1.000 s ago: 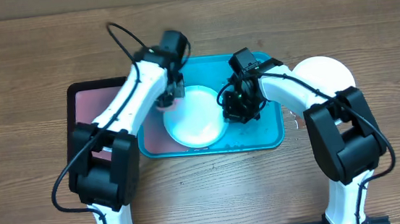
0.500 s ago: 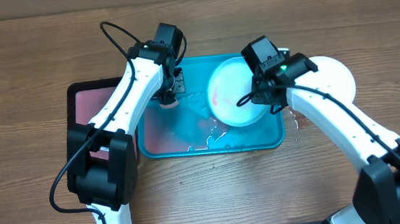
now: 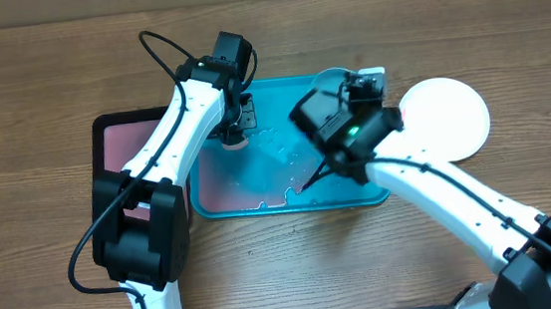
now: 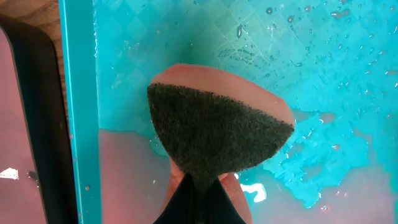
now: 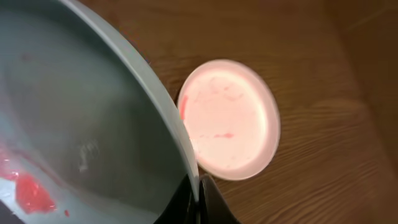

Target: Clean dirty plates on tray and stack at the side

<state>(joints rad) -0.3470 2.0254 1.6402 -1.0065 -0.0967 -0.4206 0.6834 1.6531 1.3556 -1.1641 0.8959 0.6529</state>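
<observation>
Pooling over the near left of the tray (image 3: 358,183), pink water (image 3: 230,186) spreads from the rim toward the middle, while the rest of the floor shows bare teal with scattered drops. Just left of the tray, rim beside rim, lies a black tray (image 3: 129,142) with a pink inside. Farther in, near the tray's far left corner, the left gripper (image 4: 199,186) hangs over the floor with its jaws pinching a sponge (image 4: 217,134); the wrist view shows the dark scouring face turned to the camera, the pink body behind it, and the wet floor below. Over the far right part of the tray, the right gripper (image 5: 198,196) has its jaws pressed onto the rim of the blue plate (image 5: 81,112), which is lifted off the tray and tilted steeply. A red smear (image 5: 31,190) shows on its inner face near the low edge. On the table (image 3: 48,74), just beside the tray's right rim, the white plate (image 3: 447,117) lies flat with faint pink streaks across it, well apart from the raised plate.
</observation>
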